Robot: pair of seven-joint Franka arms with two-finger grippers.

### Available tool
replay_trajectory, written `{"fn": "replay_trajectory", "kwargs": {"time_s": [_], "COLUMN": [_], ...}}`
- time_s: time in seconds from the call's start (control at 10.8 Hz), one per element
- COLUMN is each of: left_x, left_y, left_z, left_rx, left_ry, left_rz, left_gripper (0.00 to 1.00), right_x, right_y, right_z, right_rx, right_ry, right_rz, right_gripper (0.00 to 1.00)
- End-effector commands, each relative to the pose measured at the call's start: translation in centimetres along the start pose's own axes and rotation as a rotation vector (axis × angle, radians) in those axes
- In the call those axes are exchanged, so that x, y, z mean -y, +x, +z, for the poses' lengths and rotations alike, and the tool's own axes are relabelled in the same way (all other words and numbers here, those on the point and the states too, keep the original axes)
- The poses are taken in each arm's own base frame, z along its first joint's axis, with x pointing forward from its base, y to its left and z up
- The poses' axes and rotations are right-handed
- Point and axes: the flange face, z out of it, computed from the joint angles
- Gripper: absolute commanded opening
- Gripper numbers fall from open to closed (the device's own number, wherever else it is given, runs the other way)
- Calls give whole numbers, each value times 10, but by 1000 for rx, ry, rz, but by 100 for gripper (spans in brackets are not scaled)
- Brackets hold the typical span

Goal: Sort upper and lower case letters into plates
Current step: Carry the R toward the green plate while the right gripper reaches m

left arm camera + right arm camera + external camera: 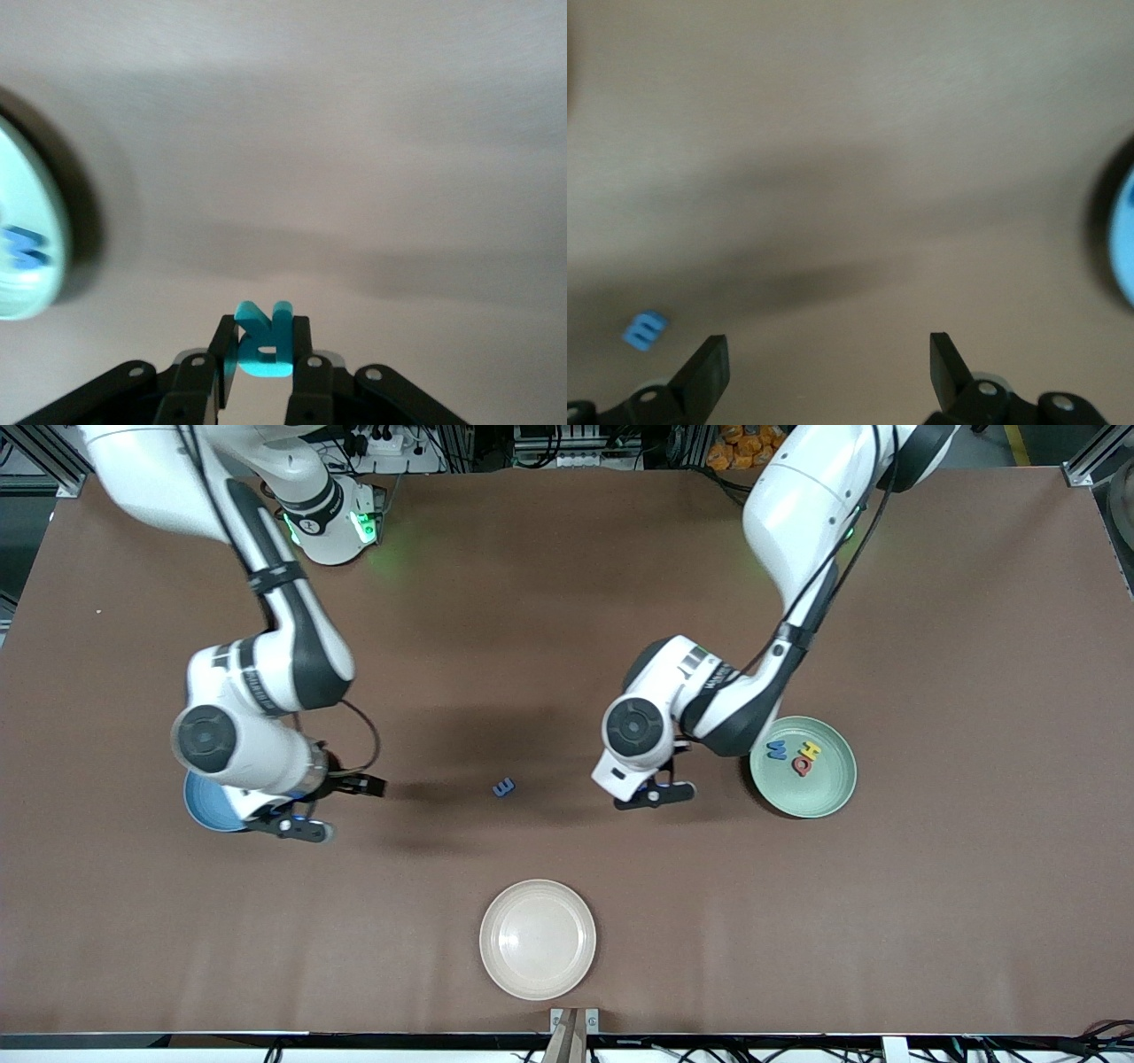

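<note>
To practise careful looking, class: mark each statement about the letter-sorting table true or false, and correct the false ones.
1. The left gripper is shut on a teal letter. True.
2. The mint green plate holds no letters. False: several letters lie in it, a blue one, a red one and a yellow one among them.
3. The right gripper is open and holds nothing. True.
4. The small blue letter lies in the cream plate. False: it lies on the bare table, farther from the front camera than that plate.
5. The light blue plate lies at the left arm's end of the table. False: it lies toward the right arm's end, partly hidden under that arm.
</note>
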Motion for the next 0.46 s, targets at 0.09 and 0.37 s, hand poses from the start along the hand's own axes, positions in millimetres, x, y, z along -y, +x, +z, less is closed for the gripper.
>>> {"fn": "replay_trajectory", "kwargs": {"time_s": [0.09, 0.37], "left_x": [79, 169], "left_y": [14, 12], "left_z": [-8, -12], "left_rx": [98, 189], "left_ry": [15, -59], "left_rz": [240, 424], "left_gripper": [0, 0], "right_x": [49, 83], "right_y": [-8, -24], "right_z": [27, 57], "right_rx": [-13, -16], "right_ry": [23, 27], "right_rz": [182, 383], "right_gripper": [100, 100]}}
